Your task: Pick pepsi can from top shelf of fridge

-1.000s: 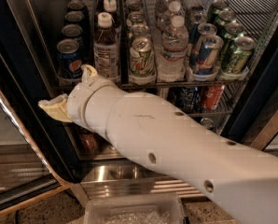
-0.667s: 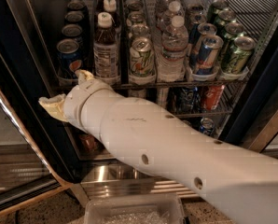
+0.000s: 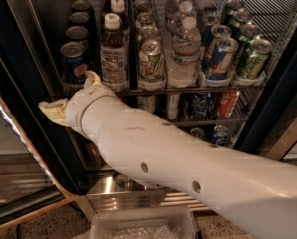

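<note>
The pepsi can (image 3: 74, 63) stands at the front of the far-left lane of the top shelf (image 3: 188, 89), with more like it in a row behind. The fridge (image 3: 14, 83) has its door swung open. My gripper (image 3: 72, 94) is at the end of the white arm, just below and in front of that can at the shelf's front edge. Its cream fingers are spread apart: one fingertip (image 3: 92, 77) points up beside the can's base, the other (image 3: 51, 111) points out to the left. Nothing is between them.
Right of the pepsi lane stand brown tea bottles (image 3: 113, 49), green-white cans (image 3: 151, 59), water bottles (image 3: 186, 49), slim blue-and-silver cans (image 3: 221, 59) and green cans (image 3: 253, 59). A lower rack holds a red can (image 3: 228, 103). A clear plastic bin (image 3: 143, 225) sits below. The glass door (image 3: 19, 148) is at left.
The arm has shifted only slightly; the gripper stays at the same spot under the front pepsi can with its fingers still spread.
</note>
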`<state>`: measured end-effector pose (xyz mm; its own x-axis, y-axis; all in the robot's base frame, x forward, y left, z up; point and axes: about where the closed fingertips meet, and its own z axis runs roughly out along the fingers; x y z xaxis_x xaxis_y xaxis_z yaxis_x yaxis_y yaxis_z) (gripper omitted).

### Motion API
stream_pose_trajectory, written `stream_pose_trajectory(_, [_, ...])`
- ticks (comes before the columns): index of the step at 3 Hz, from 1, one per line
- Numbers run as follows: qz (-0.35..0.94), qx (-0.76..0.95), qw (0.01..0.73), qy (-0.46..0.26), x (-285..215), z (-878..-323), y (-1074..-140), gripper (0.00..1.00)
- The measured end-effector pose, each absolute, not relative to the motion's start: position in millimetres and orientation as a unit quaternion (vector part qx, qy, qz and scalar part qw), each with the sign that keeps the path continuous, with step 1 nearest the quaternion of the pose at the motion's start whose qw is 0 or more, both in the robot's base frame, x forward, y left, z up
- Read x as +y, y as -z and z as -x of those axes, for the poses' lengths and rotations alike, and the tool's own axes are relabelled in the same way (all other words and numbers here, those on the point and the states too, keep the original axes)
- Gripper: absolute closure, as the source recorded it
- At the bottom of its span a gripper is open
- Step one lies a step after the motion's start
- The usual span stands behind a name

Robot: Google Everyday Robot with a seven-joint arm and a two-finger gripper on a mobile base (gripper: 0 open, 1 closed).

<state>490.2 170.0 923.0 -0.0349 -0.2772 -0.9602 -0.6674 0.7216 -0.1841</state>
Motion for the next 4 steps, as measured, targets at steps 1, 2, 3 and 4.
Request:
stream_pose_trajectory(1, [0.337, 0.701, 0.608, -0.161, 170, -490, -923, 0.24])
stream_pose_trajectory(2, [0.323, 0.701, 0.614, -0.164, 174, -494, -924, 0.26])
stream_pose_trajectory(3, [0.302, 0.697, 0.628, -0.169, 186, -507, -926, 0.24])
stream_pose_trajectory(4, [0.28, 0.69, 0.646, -0.165, 192, -523, -931, 0.24])
